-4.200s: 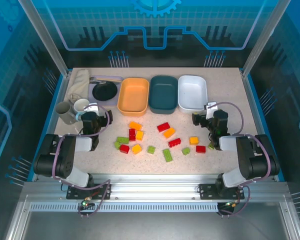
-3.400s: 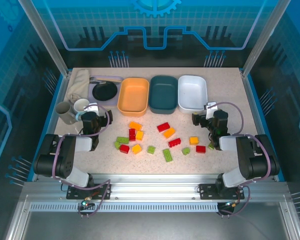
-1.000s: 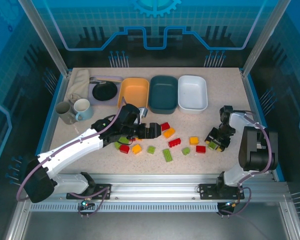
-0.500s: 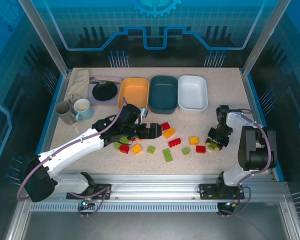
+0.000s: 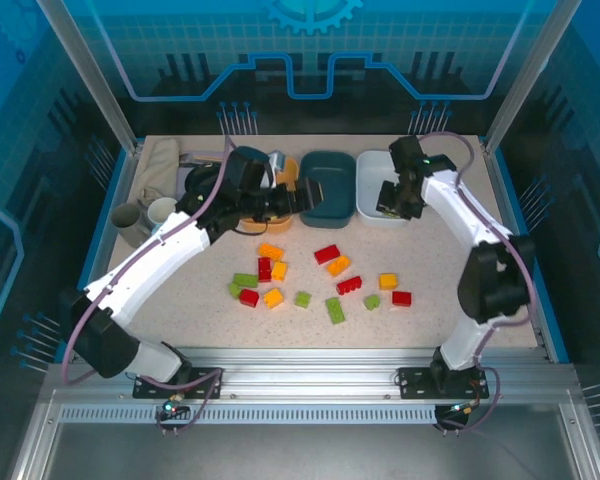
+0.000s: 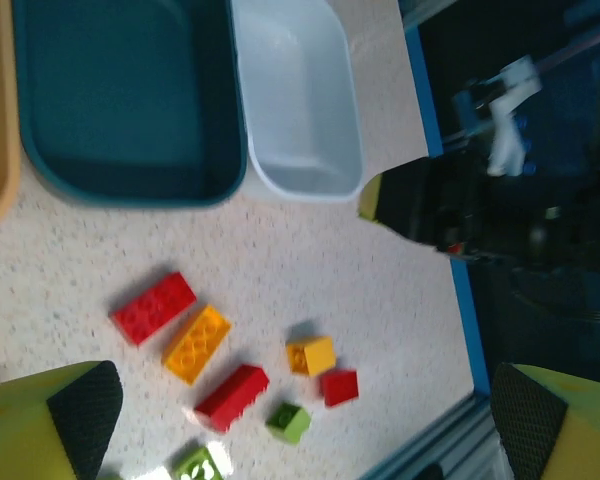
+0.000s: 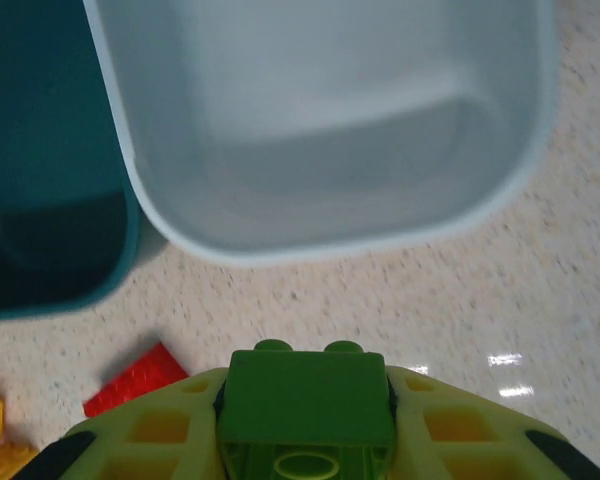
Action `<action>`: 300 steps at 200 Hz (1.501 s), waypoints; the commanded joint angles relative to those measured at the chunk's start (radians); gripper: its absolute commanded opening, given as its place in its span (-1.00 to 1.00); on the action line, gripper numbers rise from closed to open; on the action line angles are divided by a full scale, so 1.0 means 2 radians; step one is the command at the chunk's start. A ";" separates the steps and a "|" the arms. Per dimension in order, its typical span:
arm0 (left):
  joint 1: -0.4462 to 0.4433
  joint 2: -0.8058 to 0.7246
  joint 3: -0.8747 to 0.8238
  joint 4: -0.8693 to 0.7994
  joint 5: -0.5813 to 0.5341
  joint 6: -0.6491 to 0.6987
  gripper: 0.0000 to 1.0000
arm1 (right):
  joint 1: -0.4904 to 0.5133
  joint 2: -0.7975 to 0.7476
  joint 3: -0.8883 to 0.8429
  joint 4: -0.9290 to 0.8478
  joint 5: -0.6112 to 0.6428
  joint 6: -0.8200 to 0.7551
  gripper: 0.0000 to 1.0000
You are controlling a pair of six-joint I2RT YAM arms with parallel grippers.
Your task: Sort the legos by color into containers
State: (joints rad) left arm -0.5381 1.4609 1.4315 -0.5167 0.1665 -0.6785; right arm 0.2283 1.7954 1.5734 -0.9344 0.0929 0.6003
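Note:
My right gripper (image 5: 390,198) hangs at the near rim of the white tub (image 5: 385,155), shut on a light green lego (image 7: 305,400) whose studs point toward the tub. In the right wrist view the white tub (image 7: 320,130) lies just ahead of the lego, with the teal tub (image 7: 40,150) to its left. My left gripper (image 5: 292,200) is open with nothing in it, held over the gap between the orange tub (image 5: 278,224) and the teal tub (image 5: 330,158). Its fingers (image 6: 80,410) frame loose legos on the table. Several red, orange and green legos (image 5: 328,254) lie mid-table.
Two mugs (image 5: 130,218) stand at the left, with a black dish (image 5: 202,182) and a folded cloth (image 5: 158,162) behind them. The left arm covers much of the orange tub. Blue table rails (image 5: 510,220) border the right side.
The right gripper closed on the green lego at the table's right, lifted it and carried it to the white tub. The left arm swung back from the legos to the orange and teal tubs, still open.

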 commanded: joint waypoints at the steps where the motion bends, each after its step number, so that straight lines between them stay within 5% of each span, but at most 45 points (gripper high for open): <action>1: 0.025 0.029 0.045 -0.031 0.022 0.012 0.97 | -0.009 0.074 0.066 -0.029 -0.003 -0.010 -0.40; 80: 0.072 0.092 0.088 -0.033 0.047 -0.002 0.98 | -0.034 0.302 0.305 -0.103 -0.031 -0.022 -0.34; 146: 0.079 0.096 0.086 -0.041 0.046 0.004 0.97 | -0.041 0.346 0.365 -0.127 -0.035 -0.022 -0.02; 212: 0.079 0.056 0.059 -0.089 0.026 0.014 0.97 | 0.001 0.203 0.341 -0.109 0.000 -0.050 0.12; 300: 0.079 -0.061 -0.105 -0.156 -0.022 0.021 0.90 | 0.119 -0.131 -0.028 0.062 -0.027 -0.066 0.17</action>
State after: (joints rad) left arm -0.3885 1.3952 1.2995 -0.7578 0.1677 -0.6552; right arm 0.4015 1.6218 1.6909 -0.9138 0.0711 0.4892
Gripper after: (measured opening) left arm 0.953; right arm 0.580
